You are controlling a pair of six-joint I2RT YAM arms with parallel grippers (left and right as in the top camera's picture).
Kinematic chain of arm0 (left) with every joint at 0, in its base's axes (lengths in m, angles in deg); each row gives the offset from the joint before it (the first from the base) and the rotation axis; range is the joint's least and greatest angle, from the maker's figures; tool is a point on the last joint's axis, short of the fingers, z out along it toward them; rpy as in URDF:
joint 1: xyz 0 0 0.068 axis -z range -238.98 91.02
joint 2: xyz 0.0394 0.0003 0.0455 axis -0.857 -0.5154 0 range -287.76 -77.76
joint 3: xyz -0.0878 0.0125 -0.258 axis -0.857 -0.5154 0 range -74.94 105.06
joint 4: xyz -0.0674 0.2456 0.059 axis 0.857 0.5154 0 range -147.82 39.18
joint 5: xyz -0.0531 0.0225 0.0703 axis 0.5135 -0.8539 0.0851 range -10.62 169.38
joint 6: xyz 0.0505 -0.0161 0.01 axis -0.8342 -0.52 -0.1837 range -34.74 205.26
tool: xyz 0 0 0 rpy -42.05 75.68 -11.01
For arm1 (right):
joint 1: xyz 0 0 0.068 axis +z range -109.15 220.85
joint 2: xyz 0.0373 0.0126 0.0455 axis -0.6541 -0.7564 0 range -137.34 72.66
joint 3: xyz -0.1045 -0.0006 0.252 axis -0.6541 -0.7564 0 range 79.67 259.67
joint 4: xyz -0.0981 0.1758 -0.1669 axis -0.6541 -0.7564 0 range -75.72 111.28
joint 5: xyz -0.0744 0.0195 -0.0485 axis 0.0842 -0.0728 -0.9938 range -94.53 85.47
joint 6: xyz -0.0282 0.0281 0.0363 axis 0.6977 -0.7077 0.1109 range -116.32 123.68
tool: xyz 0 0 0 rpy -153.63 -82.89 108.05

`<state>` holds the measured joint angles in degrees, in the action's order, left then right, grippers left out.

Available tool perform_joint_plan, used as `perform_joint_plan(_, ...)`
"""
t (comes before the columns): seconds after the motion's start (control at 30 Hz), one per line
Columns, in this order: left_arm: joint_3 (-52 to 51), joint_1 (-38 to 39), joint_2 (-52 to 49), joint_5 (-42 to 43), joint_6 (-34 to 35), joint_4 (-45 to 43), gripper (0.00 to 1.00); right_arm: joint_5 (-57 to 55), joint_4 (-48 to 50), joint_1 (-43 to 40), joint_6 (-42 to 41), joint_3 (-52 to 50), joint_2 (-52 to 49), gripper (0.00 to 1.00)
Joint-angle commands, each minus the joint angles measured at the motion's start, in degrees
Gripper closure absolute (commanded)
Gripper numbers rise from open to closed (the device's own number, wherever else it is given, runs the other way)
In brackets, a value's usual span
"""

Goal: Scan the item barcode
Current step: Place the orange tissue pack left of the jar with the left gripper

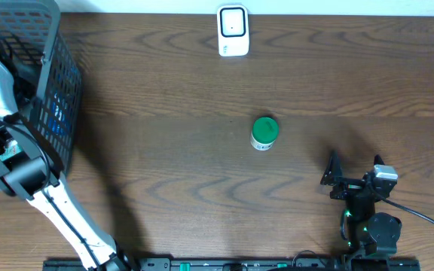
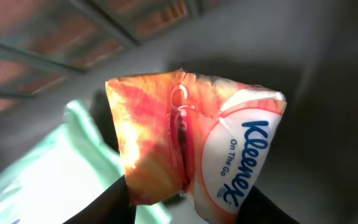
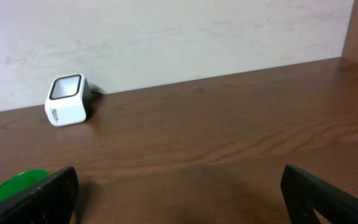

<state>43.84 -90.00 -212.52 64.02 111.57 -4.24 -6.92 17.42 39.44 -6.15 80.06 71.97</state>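
- The tissue pack (image 2: pixel 191 137), orange and white, is found inside the basket (image 1: pixel 51 68) at the table's left end, lying partly over a pale green packet (image 2: pixel 55 174).
- The left gripper (image 2: pixel 188 186) is reached into that basket. The pack's near end is seen between its fingers (image 2: pixel 107 202), one at each side edge.
- The fingers are partly drawn in and appear to meet the wrapper on both sides. Whether the pack is actually clamped cannot be told.
- The pack's centre seam is seen running straight away from the gripper, so the squeeze is applied across it. The long axis cannot be settled, the near end being cut off by the frame edge.
- The right gripper (image 3: pixel 179 199) is held wide apart and empty, well above the table (image 1: pixel 164 150) at the right.
- The scanner (image 1: pixel 233 30) stands at the far edge. A green-lidded tub (image 1: pixel 264 132) stands between it and the right arm.
- Judgement: the left arm alone is placed for the lift, and the pack must be carried rightward to the scanner.
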Motion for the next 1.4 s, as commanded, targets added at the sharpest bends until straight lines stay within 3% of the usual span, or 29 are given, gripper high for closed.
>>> perform_joint_plan(0.0,0.39,0.52,12.26,-0.31,-0.96,0.63,0.55,-0.5,-0.2,0.33,0.68,-0.07,0.31,0.01)
perform_joint_plan(0.2,0.39,4.85,28.24,-0.02,-0.46,3.17,0.54,-0.5,-0.2,0.33,0.68,-0.07,0.31,0.01)
perform_joint_plan(0.3,0.39,9.94,35.87,5.68,-0.52,4.52,0.53,-0.5,-0.2,0.33,0.68,-0.07,0.31,0.01)
perform_joint_plan(0.47,0.37,25.86,42.82,11.72,-0.52,9.33,0.53,-0.5,-0.2,0.33,0.68,-0.07,0.31,0.01)
perform_joint_plan(0.7,-5.46,49.83,40.06,11.74,2.36,19.47,0.52,-0.5,-0.17,0.33,0.68,-0.07,0.31,0.01)
perform_joint_plan(0.9,-24.2,61.83,34.64,11.72,8.28,8.15,0.52,-0.5,-0.17,0.33,0.68,-0.07,0.31,0.01)
perform_joint_plan(1.17,-40.81,64.0,30.69,11.72,23.71,-6.1,0.52,-0.5,-0.2,0.33,0.68,-0.07,0.31,0.01)
perform_joint_plan(1.3,-42.38,64.11,30.77,11.85,27.15,-10.95,0.09,-0.5,-0.17,0.33,0.68,-0.07,0.31,0.01)
perform_joint_plan(1.37,-41.57,64.37,31.39,11.91,26.18,-11.78,0.01,-0.5,-0.2,0.33,0.68,-0.07,0.31,0.01)
